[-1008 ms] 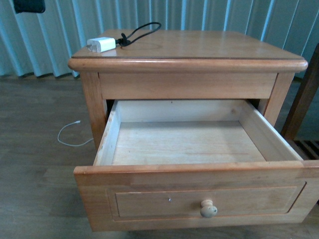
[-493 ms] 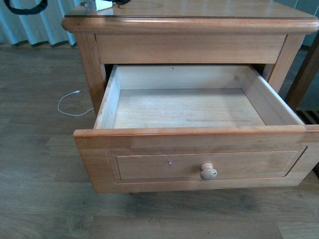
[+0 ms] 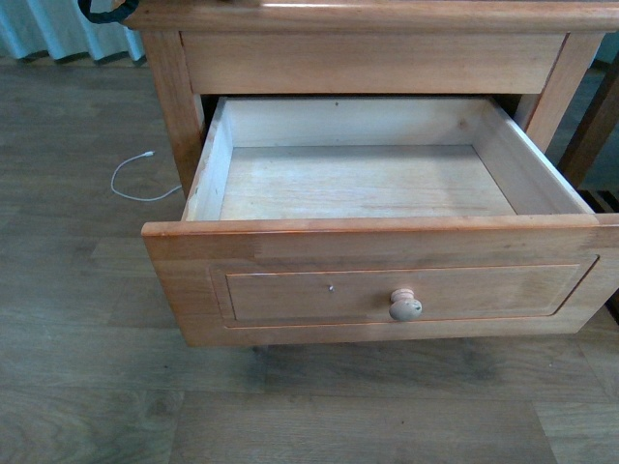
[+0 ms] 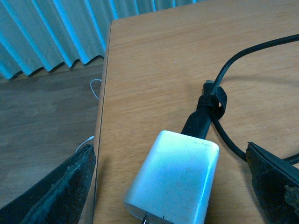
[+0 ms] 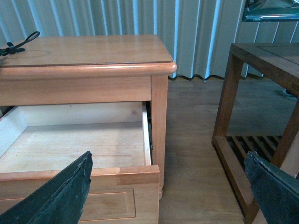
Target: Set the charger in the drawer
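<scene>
On the nightstand (image 4: pixel 154 56) top, near its edge, the white charger (image 4: pixel 174 179) lies with its black cable (image 4: pixel 210 105), the left gripper (image 4: pixel 170 156) spread wide astride it, not touching, while the right gripper (image 5: pixel 168 158) gapes empty by the nightstand's pulled-out drawer (image 3: pixel 290 256).

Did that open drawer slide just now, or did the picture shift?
No. The drawer sticks out of the nightstand as far as before; both slid up the front view together, so only the camera moved.
</scene>
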You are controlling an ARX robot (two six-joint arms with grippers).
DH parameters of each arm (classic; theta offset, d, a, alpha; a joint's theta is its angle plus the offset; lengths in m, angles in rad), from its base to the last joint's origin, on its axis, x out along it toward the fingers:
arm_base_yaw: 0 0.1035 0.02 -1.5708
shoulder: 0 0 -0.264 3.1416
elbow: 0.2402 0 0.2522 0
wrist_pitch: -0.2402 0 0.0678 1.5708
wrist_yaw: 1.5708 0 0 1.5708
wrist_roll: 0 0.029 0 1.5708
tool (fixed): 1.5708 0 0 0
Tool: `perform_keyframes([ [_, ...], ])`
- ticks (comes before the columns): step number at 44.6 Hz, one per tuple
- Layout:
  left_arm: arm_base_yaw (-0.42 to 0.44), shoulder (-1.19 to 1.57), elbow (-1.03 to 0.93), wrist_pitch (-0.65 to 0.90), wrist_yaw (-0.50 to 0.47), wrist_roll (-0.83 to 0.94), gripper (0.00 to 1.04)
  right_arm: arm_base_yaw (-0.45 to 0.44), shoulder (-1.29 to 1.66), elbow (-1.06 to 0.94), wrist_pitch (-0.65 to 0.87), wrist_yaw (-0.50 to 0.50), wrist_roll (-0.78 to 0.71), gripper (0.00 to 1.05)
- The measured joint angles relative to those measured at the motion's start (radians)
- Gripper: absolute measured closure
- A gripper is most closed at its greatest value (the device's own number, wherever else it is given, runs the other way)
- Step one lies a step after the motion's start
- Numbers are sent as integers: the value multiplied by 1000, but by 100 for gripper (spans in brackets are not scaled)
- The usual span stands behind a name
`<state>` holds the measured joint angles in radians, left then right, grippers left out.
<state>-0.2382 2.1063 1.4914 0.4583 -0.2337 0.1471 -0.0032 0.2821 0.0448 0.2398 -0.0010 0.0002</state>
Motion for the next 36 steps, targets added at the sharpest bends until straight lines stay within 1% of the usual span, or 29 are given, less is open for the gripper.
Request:
perform_keyframes([
  [1,0,1,2,-2,1,1,7,0,0,0,0,0,0,8],
  [12,-13,-2,-7,-19,10,18,58,0,0,0,0,0,0,8],
  [14,-13,-10,-21,-12,10,24,64,0,0,0,0,0,0,8],
  [20,-13,-45,-74,14,10,32,64,0,0,0,0,0,0,8],
  [26,-21,-134,-190,48,26,23,64,0,0,0,0,0,0,8],
  [36,-88,-328,-366,65,63,5,65,0,0,0,0,0,0,8],
])
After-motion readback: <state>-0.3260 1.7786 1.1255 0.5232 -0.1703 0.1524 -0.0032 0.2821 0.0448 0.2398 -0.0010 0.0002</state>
